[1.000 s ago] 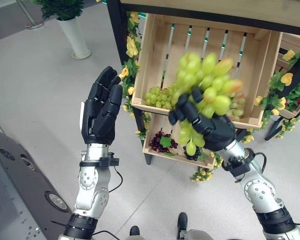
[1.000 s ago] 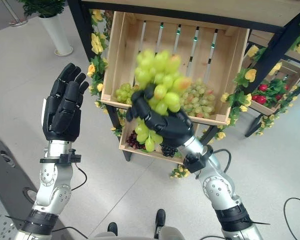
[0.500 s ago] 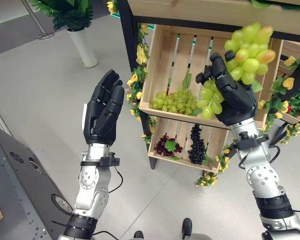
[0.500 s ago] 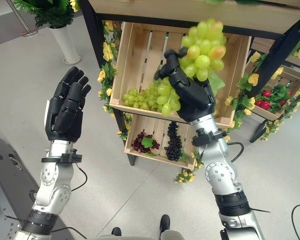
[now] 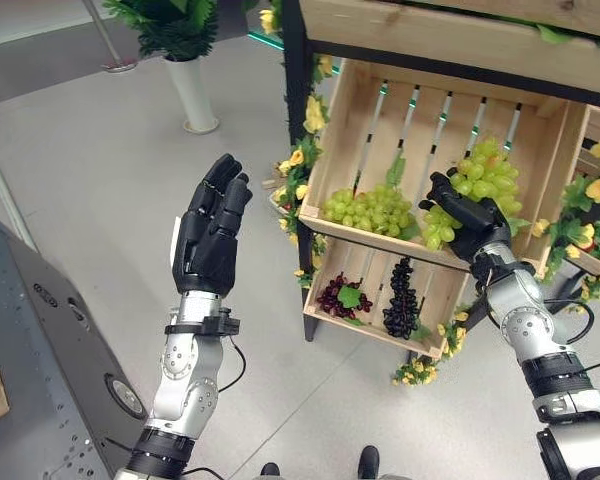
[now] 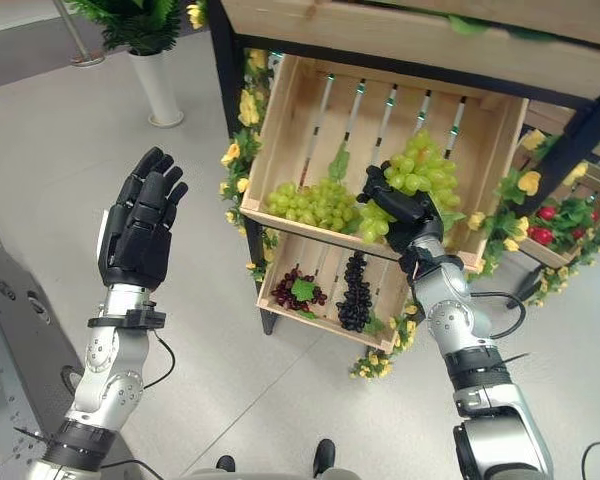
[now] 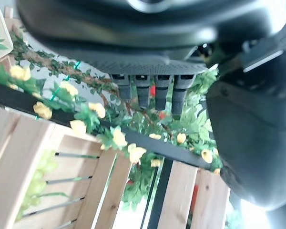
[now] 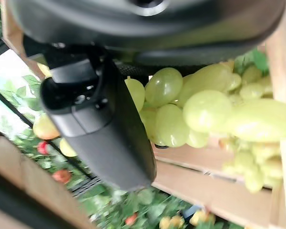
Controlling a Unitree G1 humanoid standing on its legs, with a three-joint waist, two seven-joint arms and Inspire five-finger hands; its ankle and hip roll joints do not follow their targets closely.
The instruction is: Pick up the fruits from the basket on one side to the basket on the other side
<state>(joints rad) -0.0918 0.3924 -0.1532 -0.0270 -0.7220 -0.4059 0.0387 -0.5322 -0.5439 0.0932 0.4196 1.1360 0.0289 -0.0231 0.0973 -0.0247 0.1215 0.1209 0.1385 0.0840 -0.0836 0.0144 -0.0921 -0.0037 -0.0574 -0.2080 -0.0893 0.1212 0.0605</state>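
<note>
My right hand (image 5: 472,228) is shut on a bunch of green grapes (image 5: 487,174), held low inside the right part of the upper wooden crate (image 5: 348,120). In the right wrist view the thumb (image 8: 101,125) lies against the grapes (image 8: 181,107), just above the crate's wooden floor. A second green bunch (image 5: 369,208) lies in the crate's left part. Beneath it, a lower crate (image 5: 363,333) holds a dark bunch (image 5: 401,300) and a reddish-purple bunch (image 5: 338,297). My left hand (image 5: 210,240) stands raised and open to the left of the shelf, its fingers (image 7: 148,90) straight.
Yellow artificial flowers (image 5: 312,112) and leaves trim the black shelf frame. A potted plant in a white vase (image 5: 194,92) stands on the floor at the back left. A dark grey platform (image 5: 50,350) lies at lower left. Red fruit (image 6: 548,213) shows in a crate further right.
My right hand has carried the green grapes from high in front of the camera down into the upper crate's right part. The camera has shifted. The left hand keeps its raised pose.
</note>
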